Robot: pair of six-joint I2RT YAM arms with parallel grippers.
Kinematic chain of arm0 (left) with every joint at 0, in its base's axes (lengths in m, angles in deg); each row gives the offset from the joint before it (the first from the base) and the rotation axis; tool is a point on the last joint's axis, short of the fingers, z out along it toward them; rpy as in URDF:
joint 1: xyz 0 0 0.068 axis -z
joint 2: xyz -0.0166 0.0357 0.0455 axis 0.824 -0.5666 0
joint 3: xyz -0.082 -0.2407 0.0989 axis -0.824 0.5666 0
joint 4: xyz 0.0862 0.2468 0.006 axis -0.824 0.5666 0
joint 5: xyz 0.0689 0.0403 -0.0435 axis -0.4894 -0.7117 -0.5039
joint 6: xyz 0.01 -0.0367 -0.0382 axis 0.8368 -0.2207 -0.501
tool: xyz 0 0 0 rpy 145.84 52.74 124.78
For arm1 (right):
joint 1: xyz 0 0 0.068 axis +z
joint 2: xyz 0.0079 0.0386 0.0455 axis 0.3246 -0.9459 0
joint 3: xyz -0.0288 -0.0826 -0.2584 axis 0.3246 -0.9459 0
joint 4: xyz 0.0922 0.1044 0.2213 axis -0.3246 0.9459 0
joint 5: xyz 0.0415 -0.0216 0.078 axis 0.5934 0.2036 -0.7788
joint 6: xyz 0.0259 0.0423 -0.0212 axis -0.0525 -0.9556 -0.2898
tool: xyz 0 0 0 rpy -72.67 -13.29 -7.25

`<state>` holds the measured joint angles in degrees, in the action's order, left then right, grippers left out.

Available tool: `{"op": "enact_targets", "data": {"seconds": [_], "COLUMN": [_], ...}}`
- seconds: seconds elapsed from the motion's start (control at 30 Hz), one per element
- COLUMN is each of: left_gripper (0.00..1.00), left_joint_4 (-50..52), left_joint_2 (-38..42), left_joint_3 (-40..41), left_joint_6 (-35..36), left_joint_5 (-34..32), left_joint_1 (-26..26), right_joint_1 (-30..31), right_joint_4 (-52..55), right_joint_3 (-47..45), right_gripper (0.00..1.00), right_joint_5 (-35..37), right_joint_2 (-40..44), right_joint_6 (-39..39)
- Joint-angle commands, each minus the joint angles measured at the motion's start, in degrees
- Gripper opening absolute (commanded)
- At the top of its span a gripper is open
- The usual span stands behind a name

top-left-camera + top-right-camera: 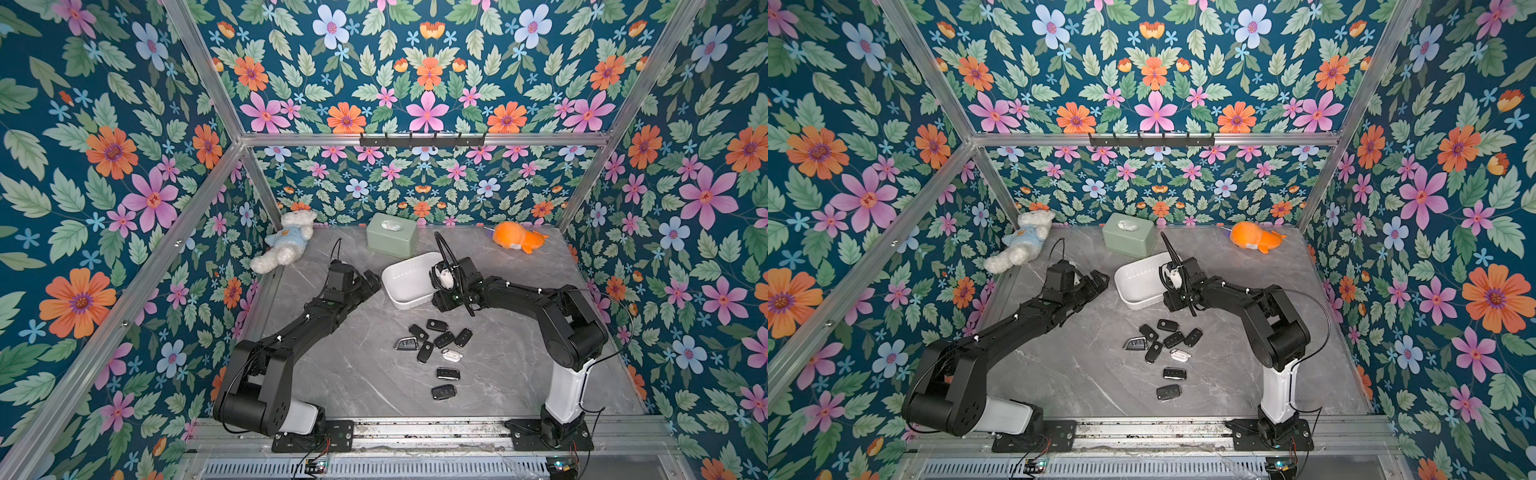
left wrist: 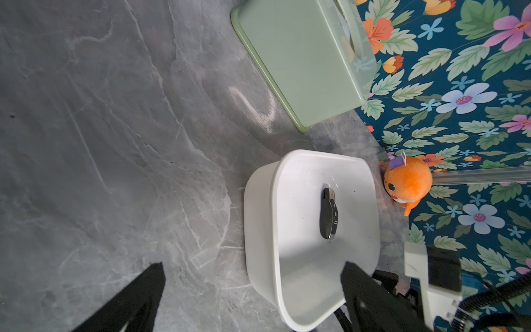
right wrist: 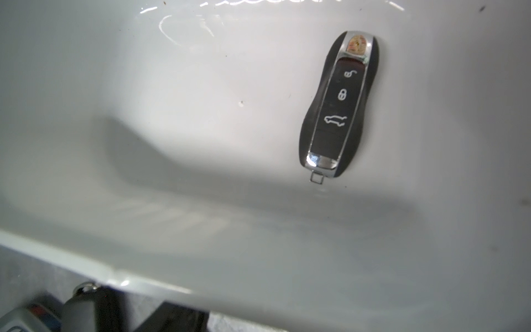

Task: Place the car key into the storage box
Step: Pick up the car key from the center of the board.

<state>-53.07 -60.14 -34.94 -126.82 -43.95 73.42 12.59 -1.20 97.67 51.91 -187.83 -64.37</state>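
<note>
Car key [image 3: 339, 106] lies in storage box [image 2: 258, 224], off walls.

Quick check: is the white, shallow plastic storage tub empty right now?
No: a black car key fob with chrome trim lies flat on the floor of the white plastic tub, buttons up.

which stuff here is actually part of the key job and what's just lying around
Part of the job:
- storage box
- car key, already lying inside the box
- loose keys in front of the box, probably next to go in

Just lying about:
- tissue box
- teddy bear
- orange plush
</note>
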Motion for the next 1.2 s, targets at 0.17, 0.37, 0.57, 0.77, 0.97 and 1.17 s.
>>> {"op": "enact_targets", "data": {"seconds": [0.17,0.37,0.57,0.77,0.97,1.17], "left_gripper": [0.99,0.99,0.99,0.99,0.99,0.99], "left_joint_4": [0.0,0.0,-0.1,-0.1,-0.1,-0.2], "left_joint_2": [0.3,0.6,1.1,1.6,1.8,2.0], "left_joint_3": [-0.5,-0.3,0.4,0.7,0.9,1.2], "left_joint_6": [1.0,1.1,1.2,1.3,1.5,1.6], "left_joint_5": [-0.3,-0.4,-0.5,-0.9,-1.0,-1.1], "left_joint_1": [-0.1,0.0,0.0,0.0,-0.1,-0.2], "right_joint_1": [0.0,0.0,0.1,0.5,1.6,3.0], "right_joint_4": [-0.7,-2.1,-2.2,-0.4,0.9,2.9], "right_joint_3": [-1.9,-4.6,-4.9,-3.5,-2.6,-1.6], "right_gripper": [0.73,0.73,0.71,0.65,0.58,0.55], "right_joint_5": [-3.3,-4.2,-2.4,1.9,5.6,10.0], "right_joint_2": [0.8,2.0,1.8,0.0,-1.3,-2.5], "right_joint_6": [-1.0,-2.8,-3.7,-3.2,-2.2,-0.7]}}
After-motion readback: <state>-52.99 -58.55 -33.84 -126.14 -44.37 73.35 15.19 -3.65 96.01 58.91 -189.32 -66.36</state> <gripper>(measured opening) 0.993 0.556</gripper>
